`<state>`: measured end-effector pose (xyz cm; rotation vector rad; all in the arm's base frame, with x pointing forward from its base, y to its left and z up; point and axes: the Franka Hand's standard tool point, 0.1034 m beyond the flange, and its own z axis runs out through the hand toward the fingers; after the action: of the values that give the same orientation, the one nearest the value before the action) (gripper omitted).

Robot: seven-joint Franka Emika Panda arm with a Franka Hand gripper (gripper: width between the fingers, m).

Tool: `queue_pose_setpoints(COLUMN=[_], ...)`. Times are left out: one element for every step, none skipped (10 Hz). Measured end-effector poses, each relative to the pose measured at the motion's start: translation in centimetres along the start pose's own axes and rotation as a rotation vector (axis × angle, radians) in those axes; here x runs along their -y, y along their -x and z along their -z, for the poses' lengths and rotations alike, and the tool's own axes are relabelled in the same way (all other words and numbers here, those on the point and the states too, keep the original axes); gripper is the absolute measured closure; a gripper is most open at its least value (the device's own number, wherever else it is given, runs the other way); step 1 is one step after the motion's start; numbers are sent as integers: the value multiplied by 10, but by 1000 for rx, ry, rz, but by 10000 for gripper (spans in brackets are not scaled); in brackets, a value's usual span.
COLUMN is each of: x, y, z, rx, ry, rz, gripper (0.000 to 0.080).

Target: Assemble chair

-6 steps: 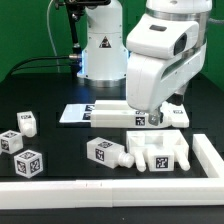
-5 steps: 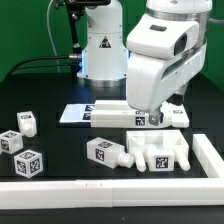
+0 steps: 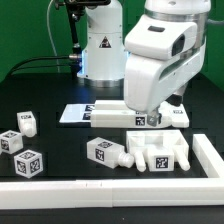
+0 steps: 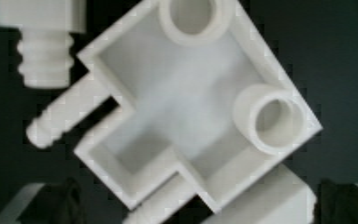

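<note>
The chair is still loose white tagged pieces on the black table. In the exterior view my gripper (image 3: 146, 110) hangs open just above a flat slab (image 3: 112, 119) at the middle of the table. The wrist view shows that slab (image 4: 167, 115) close below, with two round sockets, between my spread dark fingers (image 4: 55, 203); nothing is held. A pegged piece (image 4: 43, 52) lies beside it. Nearer the front lie a pegged block (image 3: 104, 152) and a larger pegged piece (image 3: 160, 152). Three small cube legs (image 3: 28, 161) sit at the exterior view's left.
The marker board (image 3: 76, 112) lies flat to the exterior view's left of the slab, by the robot's base (image 3: 100, 55). A long white border rail (image 3: 100, 186) runs along the front edge and turns up the exterior view's right side (image 3: 208, 155).
The gripper has shifted slightly over the slab, a little further to the exterior view's left. The pieces lie as before.
</note>
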<state>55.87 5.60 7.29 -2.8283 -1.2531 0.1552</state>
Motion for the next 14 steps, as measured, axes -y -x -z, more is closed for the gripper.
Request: queue_pose_setpoints(x=[-6,-13,-13,-12,-12,-13,-16,-8,0,-5,-5,-3,3,13], y=[14,25,22,22,23,23,26,32,34,36,36,35,26,14], z=[-8,-12,-11,-12,-12,-12,-9,-9,-12,-16,-16,-18,-24,-25], rx=[-19,-5,-6,-5,-4,-4,-38,-52,-49,-65,-64,-63,-74,-74], ry=[-15,-50,-45,-46,-46,-46,-16,-11,-47,-36,-37,-37,-28,-32], rz=[-66,-110,-104,-103,-104,-108,-260,-394,-563,-479,-483,-477,-476,-522], gripper=[150,150,150,150,150,150,150,150,150,150,150,150,150,150])
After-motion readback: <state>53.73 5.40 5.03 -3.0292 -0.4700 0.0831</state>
